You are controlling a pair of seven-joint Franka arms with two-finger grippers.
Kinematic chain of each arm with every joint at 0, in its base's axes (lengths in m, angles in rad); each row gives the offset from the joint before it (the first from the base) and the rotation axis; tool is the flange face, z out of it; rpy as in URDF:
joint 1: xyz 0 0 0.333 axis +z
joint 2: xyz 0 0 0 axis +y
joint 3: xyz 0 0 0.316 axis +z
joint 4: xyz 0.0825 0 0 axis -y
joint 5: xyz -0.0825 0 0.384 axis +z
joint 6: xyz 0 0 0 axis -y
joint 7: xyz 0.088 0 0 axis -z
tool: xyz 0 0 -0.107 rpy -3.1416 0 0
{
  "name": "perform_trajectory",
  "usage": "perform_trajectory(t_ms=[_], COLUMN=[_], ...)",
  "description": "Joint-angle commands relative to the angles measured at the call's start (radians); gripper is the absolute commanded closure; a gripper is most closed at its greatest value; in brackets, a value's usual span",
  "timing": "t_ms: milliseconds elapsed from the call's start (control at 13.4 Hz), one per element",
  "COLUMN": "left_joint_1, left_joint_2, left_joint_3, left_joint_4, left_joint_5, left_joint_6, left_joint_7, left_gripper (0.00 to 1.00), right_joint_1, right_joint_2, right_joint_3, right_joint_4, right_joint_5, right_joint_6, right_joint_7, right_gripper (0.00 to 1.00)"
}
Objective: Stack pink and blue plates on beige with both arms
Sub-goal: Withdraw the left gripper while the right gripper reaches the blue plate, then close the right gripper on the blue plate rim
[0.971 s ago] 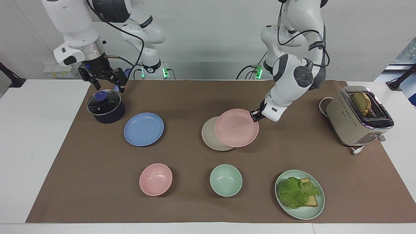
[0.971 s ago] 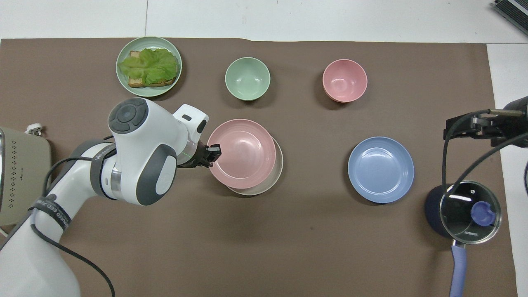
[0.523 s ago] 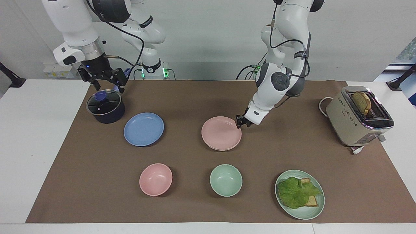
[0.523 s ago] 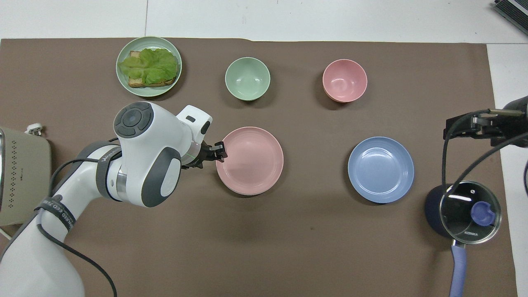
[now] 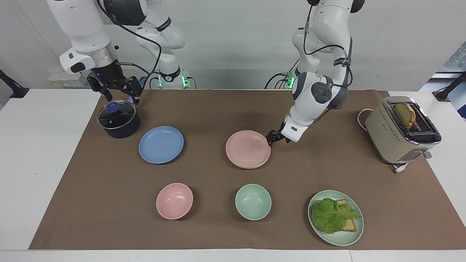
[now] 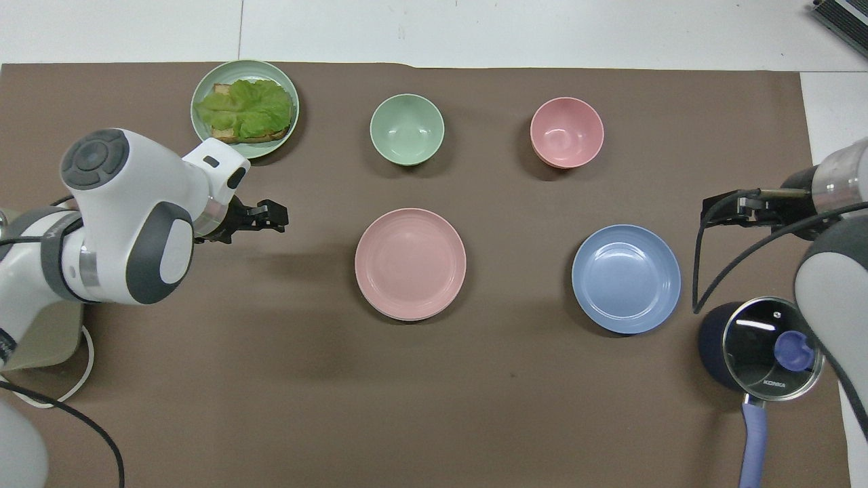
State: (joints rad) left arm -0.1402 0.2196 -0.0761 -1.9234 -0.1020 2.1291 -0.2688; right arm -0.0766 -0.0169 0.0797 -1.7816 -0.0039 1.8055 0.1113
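Note:
The pink plate [image 5: 248, 149] [image 6: 410, 263] lies flat on the beige plate [image 5: 255, 166], which is wholly hidden beneath it. The blue plate [image 5: 161, 145] [image 6: 626, 278] lies alone on the mat, toward the right arm's end. My left gripper [image 5: 271, 140] [image 6: 274, 217] is open and holds nothing. It hangs low beside the pink plate's rim in the facing view and stands clear of the plate in the overhead view. Over the pot's edge hangs my right gripper [image 5: 118, 92] [image 6: 736, 210], open and with nothing in it.
A dark pot with a glass lid [image 5: 117, 119] stands beside the blue plate. A pink bowl [image 5: 174, 201], a mint bowl [image 5: 253, 201] and a mint plate with lettuce and toast [image 5: 335, 217] stand farther from the robots. A toaster [image 5: 402, 129] stands at the left arm's end.
The left gripper set the pink plate down squarely on the beige one, opened, and drew back toward its own end of the table. The right arm barely moved.

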Motion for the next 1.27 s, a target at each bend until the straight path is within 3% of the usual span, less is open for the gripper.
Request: perform_trajectory(t_ms=[0,224,374,448,523,897,1195], left_joint_1=[0.078,0.154,0.166,0.178,0.189,0.191,0.185], left_joint_2=[-0.025,-0.09,-0.153,-0.17,-0.177,-0.145,-0.14], left_joint_3=[-0.007,-0.004,-0.004,0.001,0.001,0.001,0.001], left_joint_4=[0.067,0.113,0.118,0.127,0.139,0.302,0.322], left_joint_5=[0.054,0.083,0.126,0.13,0.128,0.119,0.114], left_joint_6=[-0.124,-0.211,-0.256,-0.267,-0.29,-0.405,-0.413], left_joint_7=[0.118,0.203,0.24,0.275,0.316,0.33,0.278], left_gripper=[0.0,0.0,0.0,0.0,0.0,0.0,0.0], right_joint_1=[-0.037,-0.064,-0.081,-0.098,-0.106,-0.115,-0.121], right_joint_2=[-0.018,0.006,0.041,0.069,0.077,0.121,0.155], right_joint_3=[0.002,0.002,0.002,0.003,0.003,0.003,0.002], right_joint_4=[-0.17,-0.324,-0.338,-0.338,-0.347,-0.421,-0.443], right_joint_5=[0.036,0.076,0.077,0.082,0.115,0.169,0.246], right_joint_6=[0.177,0.365,0.39,0.397,0.411,0.503,0.521], right_joint_7=[-0.102,-0.125,-0.125,-0.148,-0.171,-0.188,-0.252], right_gripper=[0.0,0.0,0.0,0.05,0.12,0.18,0.21])
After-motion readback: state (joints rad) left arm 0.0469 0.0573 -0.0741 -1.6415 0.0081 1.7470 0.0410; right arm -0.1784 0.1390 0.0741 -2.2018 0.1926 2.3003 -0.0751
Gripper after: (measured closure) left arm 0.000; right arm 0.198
